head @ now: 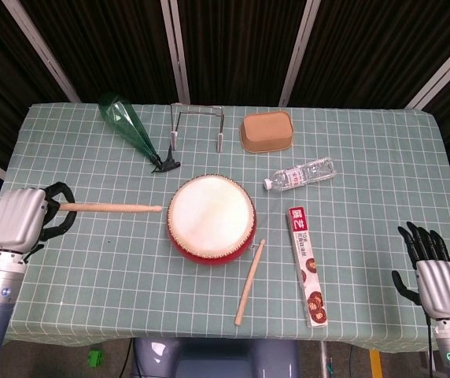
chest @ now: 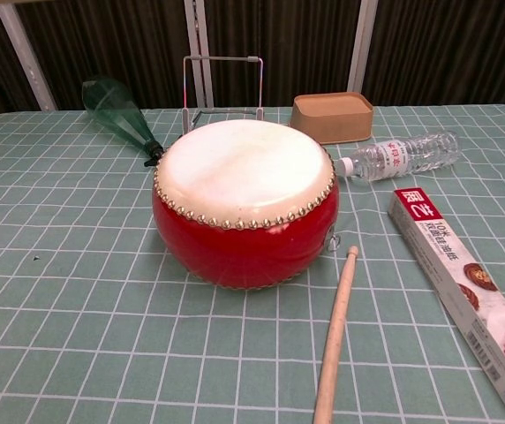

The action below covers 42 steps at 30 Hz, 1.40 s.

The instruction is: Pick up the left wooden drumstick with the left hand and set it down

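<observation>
In the head view my left hand (head: 24, 216) grips the butt end of the left wooden drumstick (head: 111, 208), which is lifted off the table and lies level, its tip pointing right and ending just short of the red drum (head: 210, 218). In the chest view the hand doesn't show, and that stick shows only as a sliver at the top left edge. A second drumstick (head: 249, 281) (chest: 335, 333) lies on the cloth in front of the drum. My right hand (head: 431, 276) hovers at the table's right front edge with fingers apart, holding nothing.
A green plastic bottle (head: 134, 131), a wire stand (head: 197, 126) and a tan box (head: 267, 131) line the back. A clear water bottle (head: 300, 175) and a long snack box (head: 307, 264) lie right of the drum. The checked cloth (head: 91, 260) is bare at the front left.
</observation>
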{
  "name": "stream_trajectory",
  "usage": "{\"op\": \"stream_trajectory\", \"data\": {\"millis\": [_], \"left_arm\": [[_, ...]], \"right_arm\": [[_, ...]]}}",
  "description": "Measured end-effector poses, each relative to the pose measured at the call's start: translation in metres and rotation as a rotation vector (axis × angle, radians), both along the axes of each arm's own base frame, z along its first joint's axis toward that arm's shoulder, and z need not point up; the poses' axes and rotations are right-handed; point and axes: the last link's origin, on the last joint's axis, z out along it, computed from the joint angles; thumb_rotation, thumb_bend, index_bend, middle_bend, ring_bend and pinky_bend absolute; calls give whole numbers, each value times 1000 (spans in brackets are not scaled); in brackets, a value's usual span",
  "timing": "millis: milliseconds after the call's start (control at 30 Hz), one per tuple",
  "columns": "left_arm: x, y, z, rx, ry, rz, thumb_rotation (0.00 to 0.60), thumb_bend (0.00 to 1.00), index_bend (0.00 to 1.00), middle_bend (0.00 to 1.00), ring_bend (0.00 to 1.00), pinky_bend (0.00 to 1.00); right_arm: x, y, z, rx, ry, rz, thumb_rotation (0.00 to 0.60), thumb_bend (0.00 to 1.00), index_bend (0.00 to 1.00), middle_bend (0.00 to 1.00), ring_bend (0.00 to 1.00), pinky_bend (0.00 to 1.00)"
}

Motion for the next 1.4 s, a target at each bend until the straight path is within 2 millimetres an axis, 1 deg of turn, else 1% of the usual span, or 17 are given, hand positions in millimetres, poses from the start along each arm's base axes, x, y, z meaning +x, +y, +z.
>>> {"op": "stream_trajectory", "data": {"millis": [133, 267, 367, 467, 533, 600, 667, 800, 867, 967, 1067, 1167, 1233, 1300, 1333, 1400], "left_arm": [[19, 15, -13, 33, -86, -80, 600, 493, 690, 1000, 1000, 1000], [40, 36, -36, 64, -156, -160, 600, 493, 691, 1000, 1000, 1000], [53, 52, -57, 67, -138, -190, 600, 491, 697, 1000, 1000, 1000], [58, 64, -76, 52, -55, -192, 600, 491, 704, 1000, 1000, 1000], [57, 70, -89, 35, 12, -190, 600, 491, 706, 1000, 1000, 1000], [50, 74, -109, -3, 106, -175, 600, 490, 710, 1000, 1000, 1000], [38, 74, -126, -54, 208, -145, 600, 489, 711, 1000, 1000, 1000], [16, 70, -146, -154, 416, -54, 600, 479, 710, 1000, 1000, 1000], [3, 67, -151, -215, 517, 26, 600, 478, 713, 1000, 1000, 1000], [-17, 61, -156, -307, 602, 169, 600, 478, 715, 1000, 1000, 1000], [-33, 53, -158, -374, 593, 295, 600, 478, 714, 1000, 1000, 1000], [-38, 48, -156, -382, 506, 364, 600, 479, 714, 1000, 1000, 1000], [-35, 47, -153, -358, 428, 370, 600, 479, 714, 1000, 1000, 1000], [-23, 48, -148, -309, 325, 336, 600, 480, 714, 1000, 1000, 1000], [-15, 49, -144, -282, 277, 306, 600, 480, 714, 1000, 1000, 1000], [9, 51, -133, -212, 163, 200, 600, 479, 715, 1000, 1000, 1000]], "right_arm": [[-1, 0, 1, -2, -2, -4, 600, 417, 0, 0, 0, 0], [-1, -1, 1, -3, -5, -8, 600, 418, 0, 0, 0, 0], [-1, -2, 1, -2, -4, -8, 600, 418, 0, 0, 0, 0], [-1, -2, 1, 0, -2, -6, 600, 418, 0, 0, 0, 0], [-2, -2, 1, 1, -3, -7, 600, 418, 0, 0, 0, 0], [-2, -2, 1, 0, -6, -8, 600, 418, 0, 0, 0, 0], [-2, -1, 1, 0, -9, -9, 600, 418, 0, 0, 0, 0], [-3, 0, 2, -4, -17, -11, 600, 417, 0, 0, 0, 0], [-2, -1, 3, -5, -17, -9, 600, 416, 0, 0, 0, 0], [0, -1, 3, -2, -11, -1, 600, 417, 0, 0, 0, 0], [0, 0, 2, -1, -5, 2, 600, 418, 0, 0, 0, 0], [0, 0, 2, -2, -2, -2, 600, 418, 0, 0, 0, 0], [0, 0, 3, -5, -3, -3, 600, 417, 0, 0, 0, 0], [0, 0, 3, -6, -4, -5, 600, 418, 0, 0, 0, 0], [0, 0, 3, -6, -5, -6, 600, 418, 0, 0, 0, 0], [0, 0, 2, -6, -4, -5, 600, 417, 0, 0, 0, 0]]}}
